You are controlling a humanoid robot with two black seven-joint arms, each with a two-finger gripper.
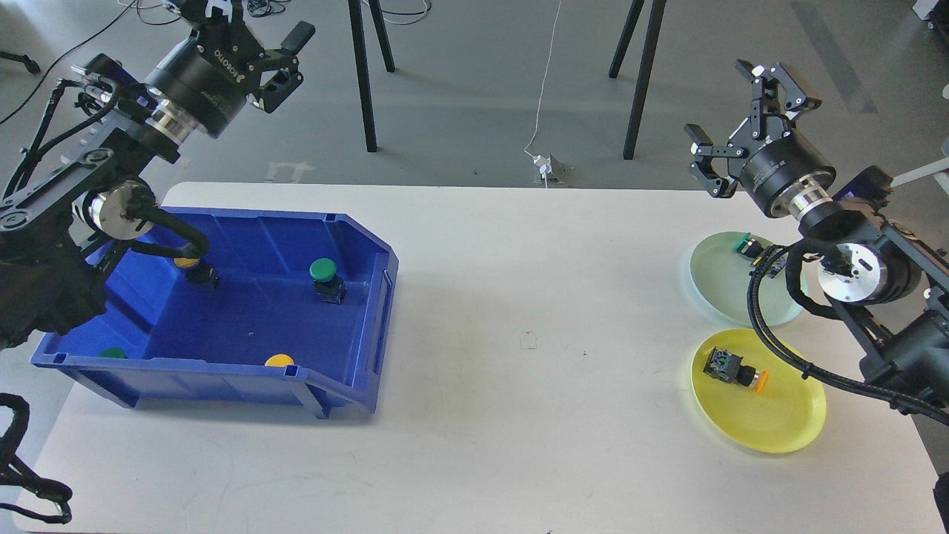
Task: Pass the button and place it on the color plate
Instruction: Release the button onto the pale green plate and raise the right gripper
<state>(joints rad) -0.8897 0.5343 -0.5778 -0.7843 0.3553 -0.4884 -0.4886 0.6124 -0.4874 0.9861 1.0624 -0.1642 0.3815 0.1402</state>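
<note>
Over on the left side of the desk [519, 297] sat the blue bin [356, 386], with four buttons left in it; a green button [323, 271] stood upright mid-floor, a yellow button [187, 262] was tucked near the back wall under my arm's cable, and another green one [113, 353] and yellow one [279, 360] peeked over the front wall. On the far right, the yellow plate [786, 423] already held a yellow-capped button [734, 371] lying on its side, and the pale green plate [715, 274] had a green button [747, 245] near its back rim.

Both arms hung high and empty; the left end effector [256, 41] had its fingers spread wide, same for the right end effector [741, 111].

What could've gone wrong, imo: the bin walls were tall, so a slanted reach might have clipped the rim and shoved the whole bin; the buttons hugging the front wall left barely any room for a finger on that side; round caps would probably roll or tip if pinched off-center. The handoff itself looked risky too, since a small button gives two end effectors little to share. The right arm's cable draped over both plates and could've snagged on a drop.

Plenty of open desk sat between bin and plates though; the yellow plate sat near the desk's right edge.
</note>
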